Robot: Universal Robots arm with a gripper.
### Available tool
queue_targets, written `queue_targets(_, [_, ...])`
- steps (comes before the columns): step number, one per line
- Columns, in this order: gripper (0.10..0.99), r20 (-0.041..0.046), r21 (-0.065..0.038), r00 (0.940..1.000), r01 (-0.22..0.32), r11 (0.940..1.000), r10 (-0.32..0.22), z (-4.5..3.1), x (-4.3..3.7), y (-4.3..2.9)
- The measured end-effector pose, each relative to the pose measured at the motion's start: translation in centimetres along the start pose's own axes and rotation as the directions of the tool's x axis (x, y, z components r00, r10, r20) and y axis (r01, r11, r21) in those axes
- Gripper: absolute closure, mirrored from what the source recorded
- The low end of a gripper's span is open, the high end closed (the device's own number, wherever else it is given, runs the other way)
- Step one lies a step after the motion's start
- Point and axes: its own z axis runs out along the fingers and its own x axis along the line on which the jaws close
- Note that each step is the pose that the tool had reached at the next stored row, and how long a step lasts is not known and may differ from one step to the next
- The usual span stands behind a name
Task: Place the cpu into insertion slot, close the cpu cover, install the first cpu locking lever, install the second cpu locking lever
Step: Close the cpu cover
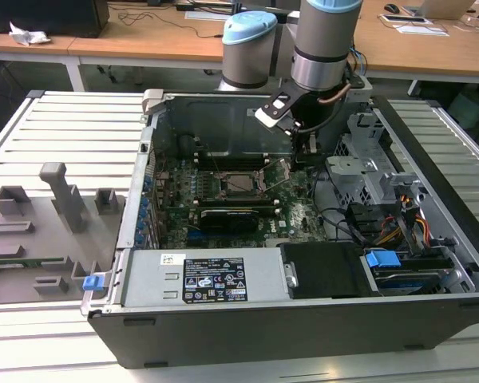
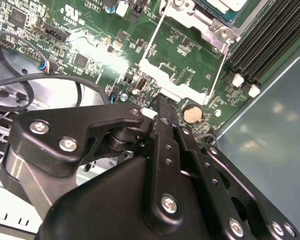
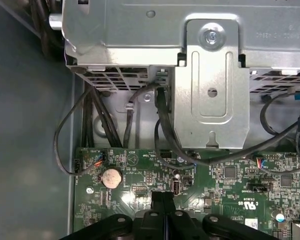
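Your arm comes down from the upper middle of the exterior view into the open computer case [image 1: 287,335], and its gripper [image 1: 310,148] hangs over the green motherboard [image 1: 291,215], just to the exterior view's right of the socket. In both wrist views you can see the gripper [image 2: 161,100] [image 3: 163,196] with its two black fingers [image 2: 162,130] pressed together and nothing between them.

The cpu [image 2: 222,4] lies flat inside the insertion slot [image 2: 210,22]. In the exterior view the cpu [image 1: 241,183] shows as a grey square a little above the frame's centre, just above the long black expansion card [image 1: 231,215].

The cpu cover [image 2: 155,72] is not down on the chip. It stands swung up from the socket, and green board shows through its square cut-out. Its silver free edge is just in front of your fingertips; you cannot tell whether they touch it.

A coin cell [image 2: 191,114] [image 3: 111,177] sits on the board just beside the fingertips. The black memory slots [image 2: 270,40] run along the far side of the socket. Beyond the board's edge the first wrist view shows a metal drive cage [image 3: 210,100] with black cables [image 3: 65,150] looping beneath it.

The case rests on a slatted table [image 1: 64,120], and a grey fixture tray [image 1: 32,231] lies at the exterior view's left.
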Motion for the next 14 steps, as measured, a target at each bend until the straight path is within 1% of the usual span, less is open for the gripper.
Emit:
queue_targets(2, [0.980, 0.0000, 0.002, 1.0000, 0.000, 1.0000, 0.000, -0.04, 0.00, -0.22])
queue_targets(3, [0.980, 0.0000, 0.003, 1.0000, 0.000, 1.0000, 0.000, -0.11, 0.01, -0.49])
queue_targets(4, [0.980, -0.0002, 0.004, 1.0000, 0.000, 1.0000, 0.000, -0.30, 0.02, -1.09])
queue_targets(5, [0.980, -0.0001, 0.004, 1.0000, 0.000, 1.0000, 0.000, -0.46, 0.02, -1.46])
queue_targets(9, [0.980, -0.0003, 0.004, 1.0000, 0.000, 1.0000, 0.000, -0.77, 0.04, -2.24])
queue_targets(10, [0.980, -0.0003, 0.004, 1.0000, 0.000, 1.0000, 0.000, -0.81, 0.04, -2.58])
queue_targets(14, [0.980, -0.0001, 0.004, 1.0000, 0.000, 1.0000, 0.000, -0.87, 0.05, -3.57])
